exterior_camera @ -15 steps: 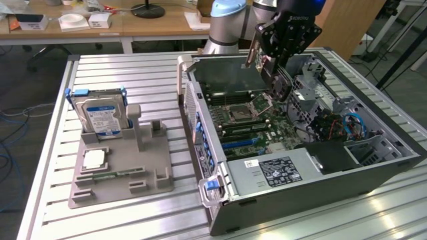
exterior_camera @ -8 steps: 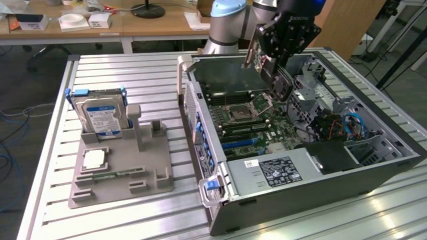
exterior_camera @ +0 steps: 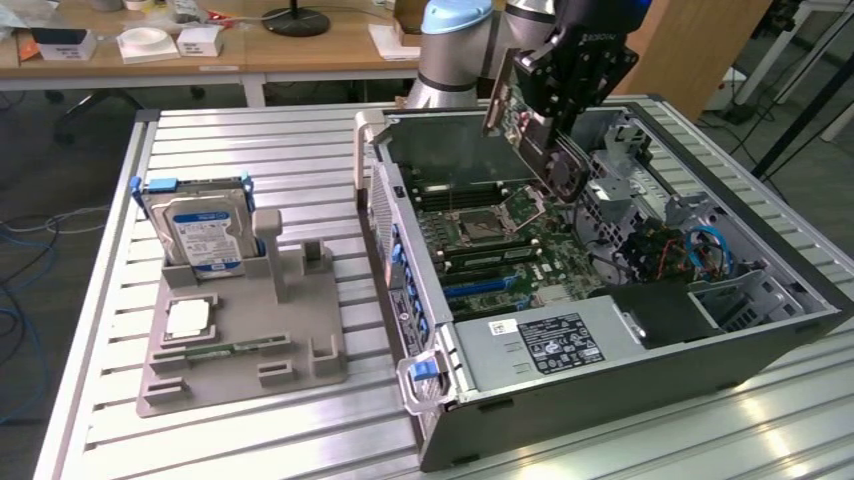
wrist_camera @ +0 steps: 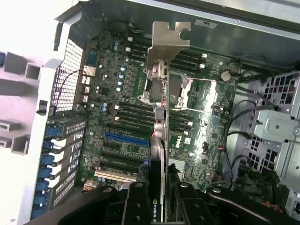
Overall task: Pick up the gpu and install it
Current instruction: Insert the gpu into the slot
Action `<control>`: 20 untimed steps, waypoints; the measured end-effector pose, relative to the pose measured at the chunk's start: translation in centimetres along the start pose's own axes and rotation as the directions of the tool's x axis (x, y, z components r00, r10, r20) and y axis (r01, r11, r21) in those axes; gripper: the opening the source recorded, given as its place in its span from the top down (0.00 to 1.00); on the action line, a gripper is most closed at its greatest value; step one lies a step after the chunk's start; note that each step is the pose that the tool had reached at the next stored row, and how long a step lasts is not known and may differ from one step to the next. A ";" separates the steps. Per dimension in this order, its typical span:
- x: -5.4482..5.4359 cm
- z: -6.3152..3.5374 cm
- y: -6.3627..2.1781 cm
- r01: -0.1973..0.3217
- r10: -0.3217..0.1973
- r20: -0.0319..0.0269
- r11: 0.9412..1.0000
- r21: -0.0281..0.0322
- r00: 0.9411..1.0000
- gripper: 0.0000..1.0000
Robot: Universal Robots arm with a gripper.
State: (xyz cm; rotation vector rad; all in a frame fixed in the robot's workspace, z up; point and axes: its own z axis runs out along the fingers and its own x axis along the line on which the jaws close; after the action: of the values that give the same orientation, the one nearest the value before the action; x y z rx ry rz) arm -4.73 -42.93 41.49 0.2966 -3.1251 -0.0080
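My gripper (exterior_camera: 558, 120) is shut on the gpu (exterior_camera: 541, 150) and holds it in the air over the open computer case (exterior_camera: 601, 400), above the motherboard (exterior_camera: 514, 245). In the wrist view the gpu (wrist_camera: 161, 140) shows edge-on as a thin dark blade, its silver bracket (wrist_camera: 168, 40) at the far end. My black fingers (wrist_camera: 136, 201) clamp it on both sides, and a green logo label shows between them. The card hangs above the CPU socket (wrist_camera: 180, 91) and clear of the board. A blue expansion slot (wrist_camera: 124, 139) lies on the board to one side of the card's line.
On the exterior view's left a grey fixture (exterior_camera: 240, 345) holds a silver hard drive (exterior_camera: 200, 230), a square chip (exterior_camera: 187, 318) and a narrow green memory stick (exterior_camera: 220, 350). The case's power supply (exterior_camera: 547, 345) and drive cage with cables (exterior_camera: 667, 250) bound the motherboard.
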 end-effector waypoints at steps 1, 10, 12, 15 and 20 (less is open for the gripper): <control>0.0 0.01 0.00 0.012 -0.012 0.000 1.000 0.000 1.000 0.74; 0.0 0.07 0.00 0.114 -0.114 -0.001 0.993 0.000 0.993 0.74; 0.0 0.08 0.00 0.138 -0.138 -0.001 0.990 0.000 0.990 0.74; 0.0 0.10 0.00 0.179 -0.179 -0.001 0.984 0.000 0.984 0.74; 0.0 0.12 0.00 0.247 -0.247 -0.001 0.969 0.000 0.969 0.74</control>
State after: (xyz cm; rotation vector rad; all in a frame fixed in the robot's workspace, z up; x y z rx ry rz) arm -4.73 -42.93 41.37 0.6836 -3.0632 -0.0074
